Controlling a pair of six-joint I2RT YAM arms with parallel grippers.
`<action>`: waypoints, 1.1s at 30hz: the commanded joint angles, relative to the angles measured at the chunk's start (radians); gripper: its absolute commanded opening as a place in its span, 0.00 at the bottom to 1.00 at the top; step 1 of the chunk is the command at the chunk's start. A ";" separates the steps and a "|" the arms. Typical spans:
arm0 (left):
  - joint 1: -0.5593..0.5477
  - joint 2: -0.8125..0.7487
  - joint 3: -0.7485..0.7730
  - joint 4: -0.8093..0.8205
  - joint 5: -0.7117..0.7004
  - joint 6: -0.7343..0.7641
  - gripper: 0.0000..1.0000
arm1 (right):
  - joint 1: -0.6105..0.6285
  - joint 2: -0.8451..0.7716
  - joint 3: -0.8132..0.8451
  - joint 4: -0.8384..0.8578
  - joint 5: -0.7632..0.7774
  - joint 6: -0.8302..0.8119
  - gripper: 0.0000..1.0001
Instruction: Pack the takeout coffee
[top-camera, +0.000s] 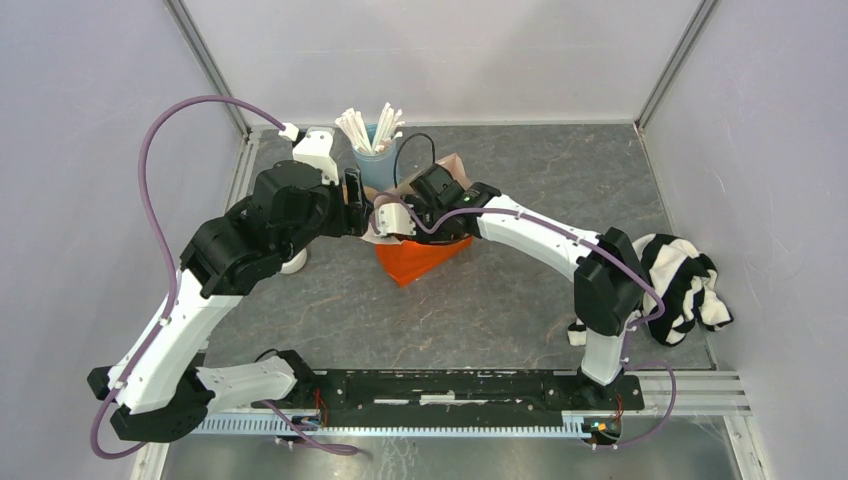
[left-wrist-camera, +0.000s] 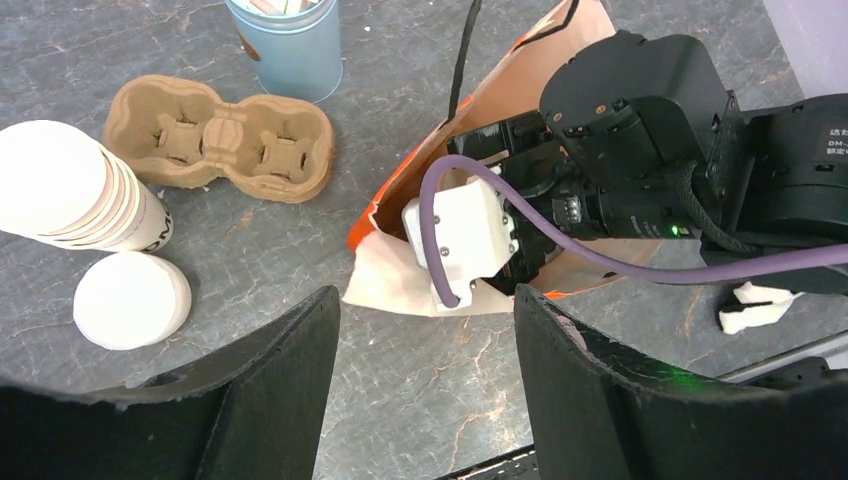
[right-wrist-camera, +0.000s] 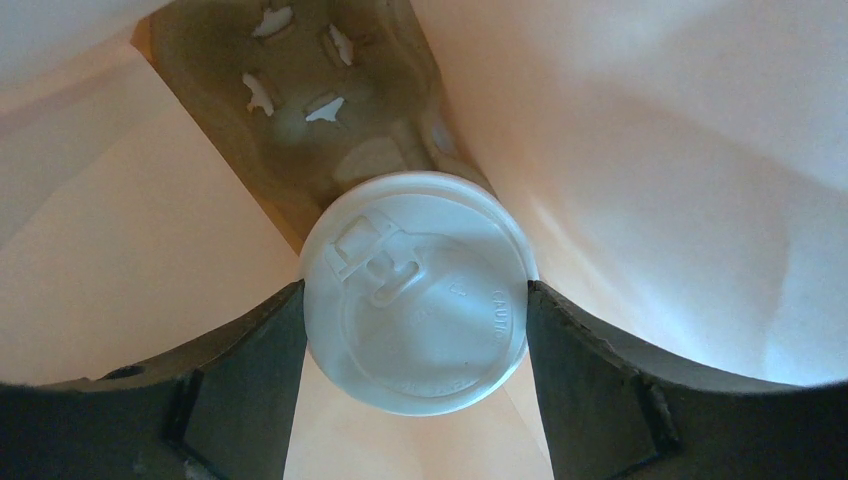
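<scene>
The coffee (right-wrist-camera: 415, 290) sits lid up deep inside the bag (right-wrist-camera: 650, 150), over one slot of the cardboard carrier (right-wrist-camera: 290, 90) at the bag's bottom. Whether it is fully seated cannot be told. The right end effector (right-wrist-camera: 415, 310) pinches it, one finger against each side at the lid's rim. The left end effector (left-wrist-camera: 425, 300) hangs spread and empty over the bench (left-wrist-camera: 420, 400), just beside the bag's mouth.

The cup is probably light. If it is filled, which does not show, it would be top-heavy and apt to slosh. Its paper wall looks thin and would buckle under a hard squeeze, while the smooth plastic lid could slip or pop off. The surest hold is on the wall just under the lid, where the rim stiffens it, with the cup kept upright.
</scene>
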 joint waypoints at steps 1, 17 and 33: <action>-0.006 -0.014 0.016 -0.004 0.015 0.025 0.71 | -0.023 0.133 -0.074 -0.105 -0.063 0.031 0.33; -0.005 -0.010 0.005 0.043 0.053 -0.028 0.70 | -0.008 0.040 0.176 -0.252 0.054 0.164 0.80; -0.005 0.020 -0.024 0.076 0.128 -0.120 0.67 | -0.005 -0.098 0.198 -0.278 0.115 0.268 0.98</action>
